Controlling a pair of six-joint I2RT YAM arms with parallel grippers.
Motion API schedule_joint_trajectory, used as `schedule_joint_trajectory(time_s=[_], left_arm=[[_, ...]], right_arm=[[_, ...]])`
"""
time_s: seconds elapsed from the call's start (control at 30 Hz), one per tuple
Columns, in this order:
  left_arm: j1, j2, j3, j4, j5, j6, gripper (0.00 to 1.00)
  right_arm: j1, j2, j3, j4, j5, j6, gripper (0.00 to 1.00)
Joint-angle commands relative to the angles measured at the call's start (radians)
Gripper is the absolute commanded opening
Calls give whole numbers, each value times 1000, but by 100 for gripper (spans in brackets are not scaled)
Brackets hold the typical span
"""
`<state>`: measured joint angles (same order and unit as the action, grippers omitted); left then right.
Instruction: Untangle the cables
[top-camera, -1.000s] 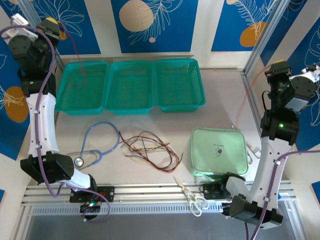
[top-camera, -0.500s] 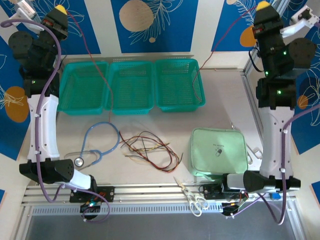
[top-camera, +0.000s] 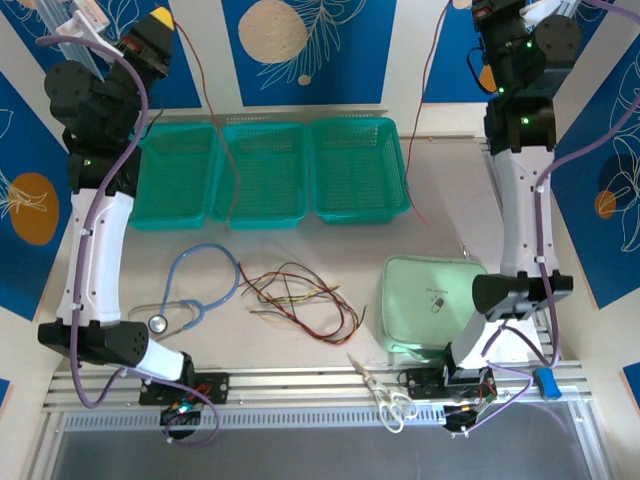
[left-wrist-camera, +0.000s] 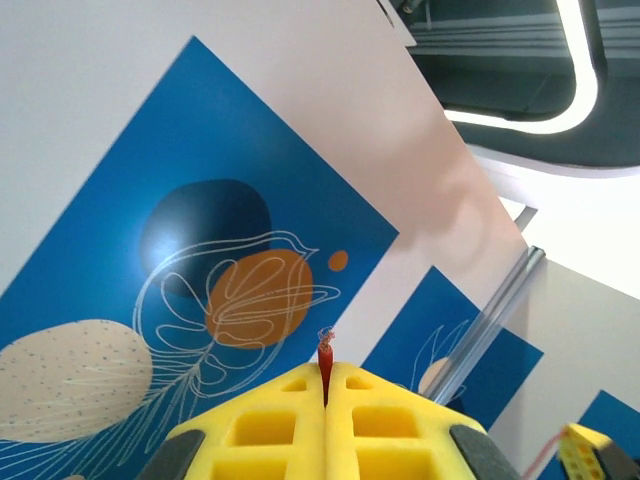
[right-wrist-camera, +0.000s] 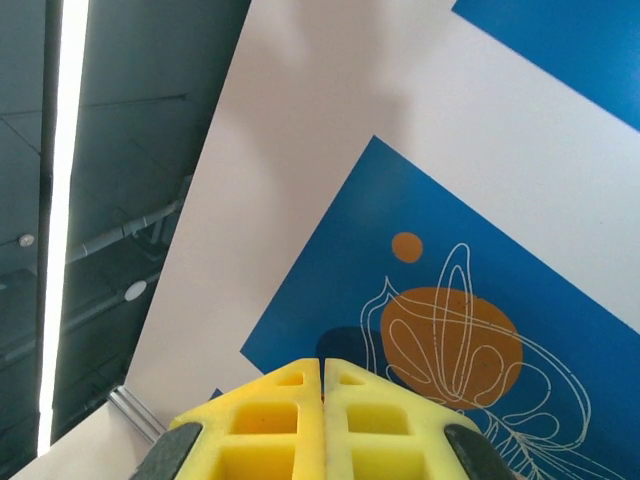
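Over the grey desk (top-camera: 300, 245) with tangled cables (top-camera: 300, 295), among blue-patterned walls (top-camera: 350, 60), I hold both arms high, left gripper (left-wrist-camera: 327, 380) pinching a red cable (left-wrist-camera: 325, 357), right gripper (right-wrist-camera: 322, 370) pinching a second red cable (top-camera: 415, 205).

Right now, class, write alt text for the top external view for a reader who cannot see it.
Both robot arms reach high: the left gripper is shut on a red cable, the right gripper on a second red cable, both dangling toward three teal baskets. Below, a tangle of cables lies on the table between a blue stethoscope and a green pouch.
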<state>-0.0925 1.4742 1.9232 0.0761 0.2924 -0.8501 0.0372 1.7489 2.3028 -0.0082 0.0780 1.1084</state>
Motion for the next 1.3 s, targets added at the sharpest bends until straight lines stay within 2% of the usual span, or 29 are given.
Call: schedule_joint_trajectory(time_s=[0.0, 0.2, 0.4, 0.53, 0.67, 0.77, 0.83, 0.97, 1.03, 1.27], left_arm=[[-26, -10, 14, 66, 21, -1, 0], [-56, -2, 35, 68, 23, 4, 0], [-71, 29, 104, 48, 30, 6, 0], [-89, 30, 101, 43, 24, 15, 0], [-114, 34, 96, 43, 28, 15, 0], [-132, 58, 104, 82, 47, -22, 0], [-146, 82, 141, 69, 62, -28, 0], [-177, 95, 160, 64, 51, -11, 0], [-195, 101, 163, 72, 47, -4, 0], [-268, 150, 207, 72, 33, 22, 0]], right_arm=[[21, 46, 151, -34, 11, 5, 0], [30, 127, 270, -86, 24, 1, 0], [48, 146, 215, -137, 37, -80, 0], [97, 111, 32, -126, 50, -163, 0], [170, 54, -229, -79, 142, -306, 0], [197, 3, -506, 93, 183, -326, 0], [210, -3, -609, 107, 207, -330, 0], [236, 13, -701, 60, 243, -378, 0], [244, 36, -710, -20, 273, -381, 0], [280, 165, -614, -333, 404, -427, 0]])
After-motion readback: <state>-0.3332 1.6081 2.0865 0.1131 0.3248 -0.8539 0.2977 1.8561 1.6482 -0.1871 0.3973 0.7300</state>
